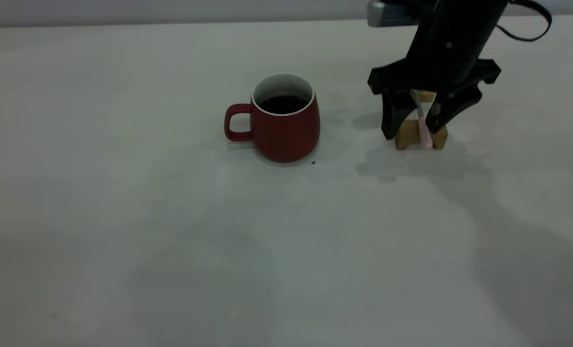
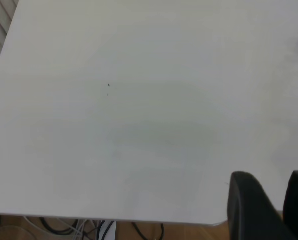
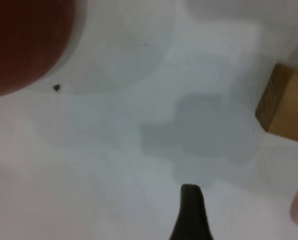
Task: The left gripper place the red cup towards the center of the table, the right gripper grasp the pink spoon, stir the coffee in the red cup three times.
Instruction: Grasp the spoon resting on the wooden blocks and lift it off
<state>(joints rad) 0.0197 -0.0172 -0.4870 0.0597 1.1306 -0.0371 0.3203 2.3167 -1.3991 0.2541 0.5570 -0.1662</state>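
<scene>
Spoon-wise, the pink spoon (image 1: pixel 423 126) lies right between the spread jaws of the right gripper (image 1: pixel 416 126), propped on tan wooden blocks (image 1: pixel 419 134), not clamped yet. Red cup (image 1: pixel 282 118) with coffee (image 1: pixel 283 104) sits well off to that gripper's side. Left gripper (image 2: pixel 273 200) hovers over bare table (image 2: pixel 139 125), fingers slightly apart, nothing held.

Right gripper (image 1: pixel 414 123): matte black fingers, looping cable, silvery housing.

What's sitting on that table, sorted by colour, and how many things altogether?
Red: 1, the red cup, holding dark coffee
Pink: 1, the pink spoon
Tan: 2, the wooden blocks under the spoon
Total: 4, not counting the black right gripper astride the spoon
</scene>
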